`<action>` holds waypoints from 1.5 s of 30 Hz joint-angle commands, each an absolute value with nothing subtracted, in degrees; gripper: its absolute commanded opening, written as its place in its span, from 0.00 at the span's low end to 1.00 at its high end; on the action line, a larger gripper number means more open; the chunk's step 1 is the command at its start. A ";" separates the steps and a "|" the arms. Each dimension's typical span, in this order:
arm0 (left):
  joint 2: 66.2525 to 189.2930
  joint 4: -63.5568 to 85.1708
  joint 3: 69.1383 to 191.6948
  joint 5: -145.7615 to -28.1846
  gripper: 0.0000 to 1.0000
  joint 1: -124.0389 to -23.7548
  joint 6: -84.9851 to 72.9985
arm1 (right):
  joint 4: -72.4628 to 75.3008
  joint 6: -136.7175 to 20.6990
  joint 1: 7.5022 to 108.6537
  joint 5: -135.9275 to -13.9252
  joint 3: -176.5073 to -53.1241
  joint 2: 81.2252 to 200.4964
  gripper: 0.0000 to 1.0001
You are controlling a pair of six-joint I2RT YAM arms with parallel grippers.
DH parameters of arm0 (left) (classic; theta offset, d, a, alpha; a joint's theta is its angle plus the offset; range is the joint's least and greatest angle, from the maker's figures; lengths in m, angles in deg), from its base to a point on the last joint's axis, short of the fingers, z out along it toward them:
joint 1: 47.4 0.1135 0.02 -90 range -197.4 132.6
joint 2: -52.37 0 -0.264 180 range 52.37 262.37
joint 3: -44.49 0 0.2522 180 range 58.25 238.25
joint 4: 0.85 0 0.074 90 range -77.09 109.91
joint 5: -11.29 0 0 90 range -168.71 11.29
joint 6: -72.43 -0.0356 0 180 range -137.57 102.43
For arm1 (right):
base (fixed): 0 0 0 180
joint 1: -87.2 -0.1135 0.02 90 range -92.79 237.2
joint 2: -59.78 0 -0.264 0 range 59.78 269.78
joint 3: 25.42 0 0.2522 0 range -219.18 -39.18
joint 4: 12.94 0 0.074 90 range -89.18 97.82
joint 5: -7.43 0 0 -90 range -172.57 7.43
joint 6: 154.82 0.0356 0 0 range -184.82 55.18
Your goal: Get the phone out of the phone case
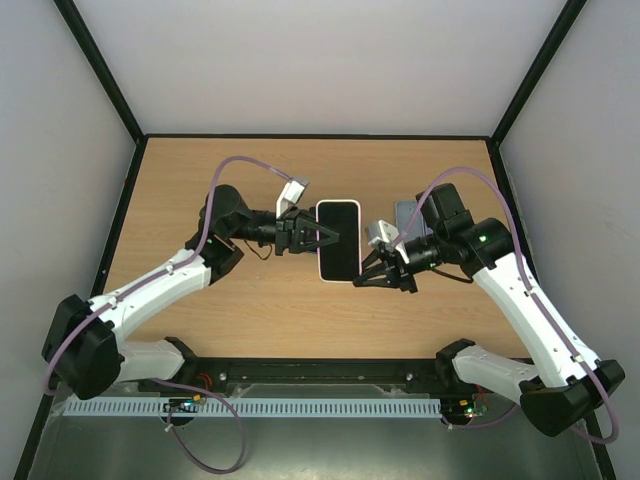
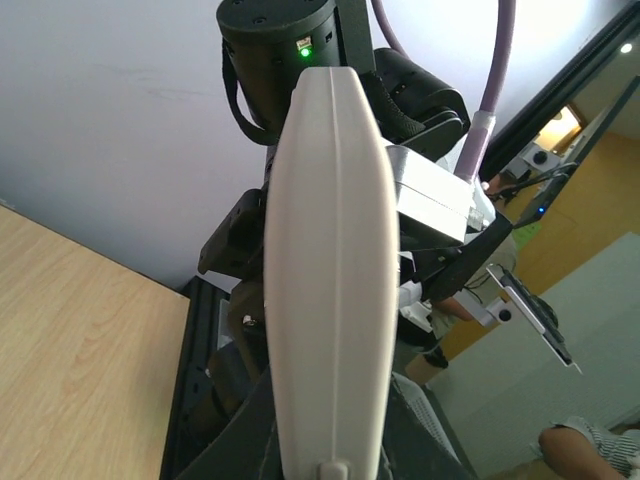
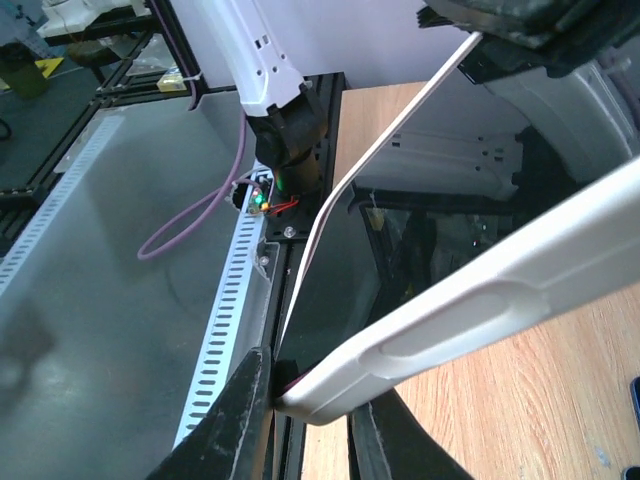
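Two tools (image 1: 325, 237) (image 1: 362, 278) on one cased phone (image 1: 338, 241)

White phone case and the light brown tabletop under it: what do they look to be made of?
White phone case: matte, smooth plastic, likely soft TPU or silicone; its thin edge appears to bow in the right wrist view. Light brown tabletop: wood-grain laminate or veneer, satin finish; fine streaks, no visible board seams.

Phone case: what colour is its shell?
The phone case is plain white, clearest in the left wrist view.
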State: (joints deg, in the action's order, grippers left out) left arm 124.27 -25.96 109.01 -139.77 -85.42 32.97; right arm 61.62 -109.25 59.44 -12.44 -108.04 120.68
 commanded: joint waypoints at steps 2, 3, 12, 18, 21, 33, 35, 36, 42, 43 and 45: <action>125.03 -33.91 111.22 -140.45 0.03 -85.94 42.79 | 61.82 -118.11 58.03 -14.59 -109.50 120.42 0.10; 125.09 -34.66 111.16 -140.87 0.03 -86.02 43.40 | 61.82 -118.51 57.96 -14.56 -109.43 120.41 0.10; 127.03 -46.61 110.35 -143.71 0.03 -86.51 55.09 | 59.31 -118.96 57.89 -16.10 -108.19 121.38 0.10; 127.48 -50.00 109.89 -144.40 0.03 -86.52 58.80 | 57.68 -118.70 57.87 -16.63 -106.60 121.48 0.10; 127.61 -50.03 109.75 -144.57 0.03 -86.56 59.47 | 56.81 -118.50 57.85 -17.10 -105.70 121.24 0.11; 126.32 -50.53 108.15 -144.31 0.03 -86.60 59.57 | 42.09 -97.86 57.94 -18.07 -104.12 120.51 0.10; 125.94 -50.47 108.04 -144.42 0.03 -86.60 59.58 | 39.03 -93.95 58.06 -18.63 -103.14 120.23 0.10; 125.79 -50.47 108.00 -144.45 0.03 -86.64 59.67 | 37.78 -92.44 58.04 -19.13 -102.60 120.24 0.10; 124.51 -49.87 107.11 -144.29 0.03 -86.60 59.03 | 28.27 -80.39 59.64 -22.32 -100.19 120.66 0.13; 124.32 -49.97 106.85 -144.19 0.03 -86.66 58.97 | 27.12 -78.59 60.14 -22.21 -100.08 120.68 0.13; 124.22 -50.01 106.35 -144.10 0.03 -86.68 58.91 | 24.97 -75.39 61.35 -21.40 -99.85 120.75 0.13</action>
